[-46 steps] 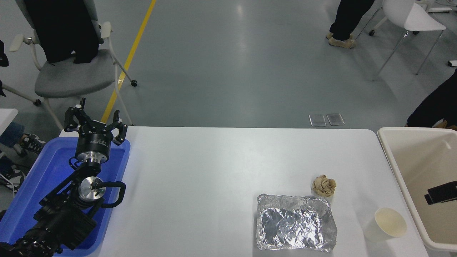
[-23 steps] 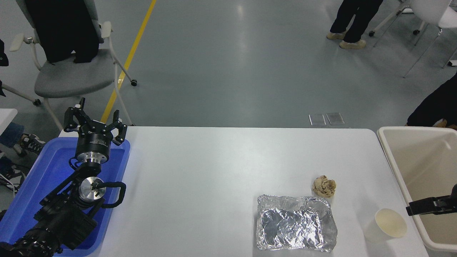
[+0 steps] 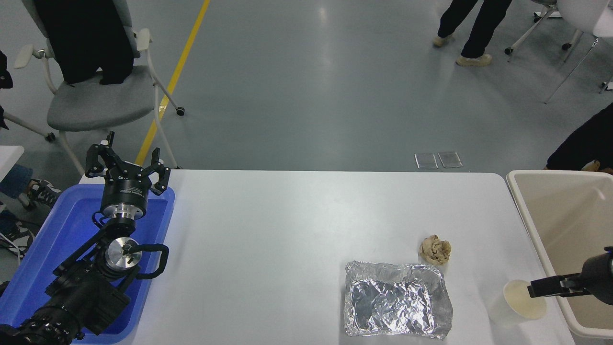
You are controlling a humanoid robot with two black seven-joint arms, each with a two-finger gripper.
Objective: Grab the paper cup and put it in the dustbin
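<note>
paper cup (image 3: 518,302) beside foil tray (image 3: 397,299), not touching

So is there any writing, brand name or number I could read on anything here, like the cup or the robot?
No text can be read anywhere in this view.
The paper cup is plain white, with no print.
The dustbin, foil tray and blue tray carry no labels.
The left gripper has a small pale mark on its black body, too small and blurred to read.
The right gripper shows no marking.

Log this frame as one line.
right gripper: over paper cup rim, no grasp seen | cup: upright on table | dustbin: beside cup | left gripper: parked
</note>
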